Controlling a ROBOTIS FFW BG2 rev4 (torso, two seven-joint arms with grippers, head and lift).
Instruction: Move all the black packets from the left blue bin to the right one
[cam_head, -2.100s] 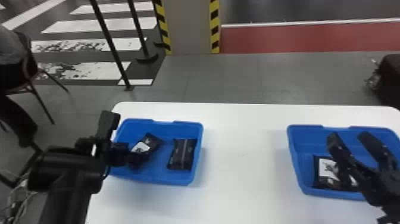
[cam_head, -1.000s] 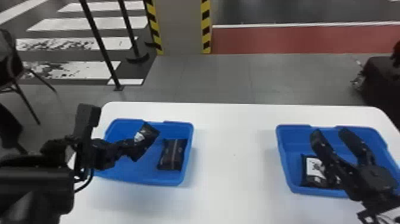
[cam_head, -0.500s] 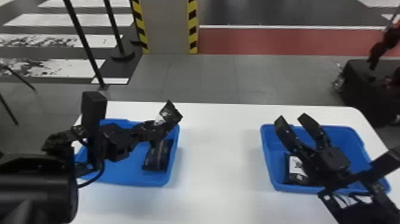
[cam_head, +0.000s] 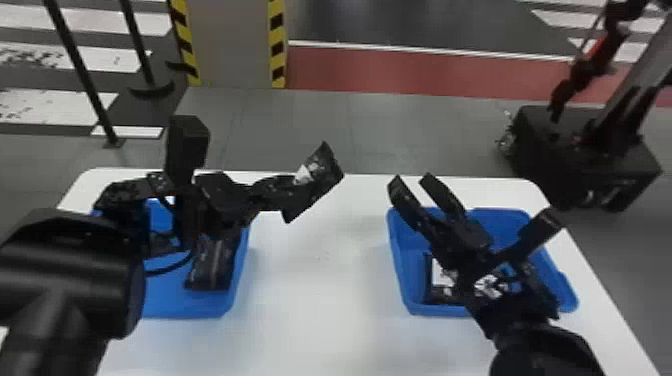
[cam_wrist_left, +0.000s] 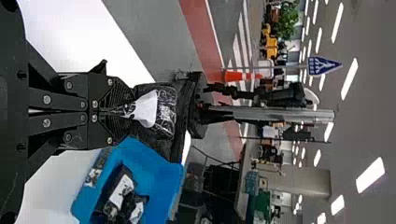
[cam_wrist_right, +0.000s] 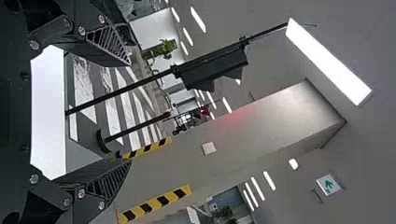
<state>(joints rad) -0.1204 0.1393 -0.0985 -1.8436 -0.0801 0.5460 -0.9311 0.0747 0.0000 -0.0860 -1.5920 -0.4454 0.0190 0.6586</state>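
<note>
A white label marks the black packet (cam_head: 322, 172) above the white desk (cam_head: 320, 310), left of the right blue bin (cam_head: 400, 270); gray floor (cam_head: 310, 130) extends beyond that bin. The left claw (cam_head: 286, 187), its arm directed toward that bin, clamps this packet; the right claw (cam_head: 412, 181), its arm angled across the bin, stands released. White-labelled packets (cam_head: 440, 277) occupy that bin; another black packet (cam_head: 212, 264) lies farther left, inside the left blue bin (cam_head: 185, 309).

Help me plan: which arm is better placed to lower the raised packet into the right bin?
Right, probably: its open gripper hangs over the right bin; the left gripper holds the packet short of it.
</note>
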